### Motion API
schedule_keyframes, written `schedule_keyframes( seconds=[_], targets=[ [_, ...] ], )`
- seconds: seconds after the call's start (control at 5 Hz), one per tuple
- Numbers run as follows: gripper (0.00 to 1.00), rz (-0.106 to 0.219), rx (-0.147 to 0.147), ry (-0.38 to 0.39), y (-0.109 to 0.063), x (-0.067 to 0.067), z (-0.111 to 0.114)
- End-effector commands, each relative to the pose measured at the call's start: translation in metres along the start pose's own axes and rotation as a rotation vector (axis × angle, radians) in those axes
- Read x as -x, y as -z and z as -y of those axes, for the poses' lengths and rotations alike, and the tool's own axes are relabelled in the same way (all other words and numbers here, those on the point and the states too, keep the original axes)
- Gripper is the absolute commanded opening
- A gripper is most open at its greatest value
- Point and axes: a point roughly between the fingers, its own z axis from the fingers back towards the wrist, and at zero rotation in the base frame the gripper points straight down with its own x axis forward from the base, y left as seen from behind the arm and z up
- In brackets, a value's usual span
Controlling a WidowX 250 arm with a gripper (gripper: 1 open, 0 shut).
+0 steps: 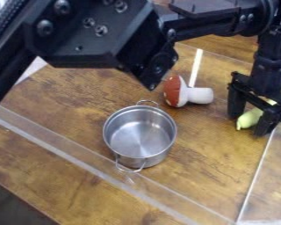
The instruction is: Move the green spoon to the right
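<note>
The green spoon (248, 117) is a short yellow-green curved piece lying on the wooden table (61, 97) at the right. My gripper (253, 118) points straight down over it, open, with a black finger on each side of the spoon. The spoon sits between the fingers and rests on the wood; I cannot tell whether either finger touches it. Its upper end is hidden by the gripper body.
A steel pot (140, 137) with a small handle stands in the middle. A red-brown-capped toy mushroom (182, 91) lies left of the gripper, with a thin cream-white stick (197, 62) behind it. A large black arm housing (90, 35) fills the top left. A clear panel's edge (259, 167) runs on the right.
</note>
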Motion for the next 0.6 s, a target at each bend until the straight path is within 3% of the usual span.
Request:
schedule_keyframes(
  seconds=[0.0, 0.4],
  targets=[
    [0.0, 0.06, -0.007, -0.025, -0.0274, 0.0016, -0.0099],
    [0.0, 0.052, 0.004, -0.039, -0.0256, 0.0054, -0.0099]
  ],
)
